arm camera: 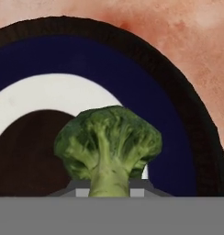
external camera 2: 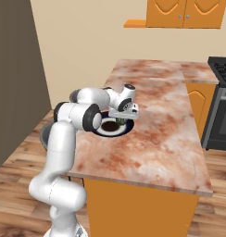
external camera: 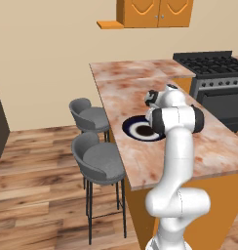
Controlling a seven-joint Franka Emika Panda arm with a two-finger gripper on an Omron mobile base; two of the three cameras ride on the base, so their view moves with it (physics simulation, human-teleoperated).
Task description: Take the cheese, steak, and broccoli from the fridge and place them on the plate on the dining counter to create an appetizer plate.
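Note:
My gripper (external camera 2: 121,119) is shut on the broccoli (arm camera: 109,142), a dark-green floret with a pale stem pinched between the fingertips. The floret (external camera 2: 120,121) hangs just above the plate (external camera 2: 108,132), over its white ring and dark centre. The plate (arm camera: 178,114) has a navy rim and lies near the left edge of the reddish marbled dining counter (external camera 2: 166,115). In the left base view my own forearm covers the gripper and part of the plate (external camera: 133,128). The cheese and the steak are out of view.
Two grey bar stools (external camera: 99,161) (external camera: 89,114) stand on the wooden floor along the counter's left side. A black stove (external camera: 218,83) sits behind the counter on the right, orange cabinets (external camera: 155,12) above. A tall dark grey panel (external camera 2: 13,69) rises at the left; I cannot tell if it is the fridge.

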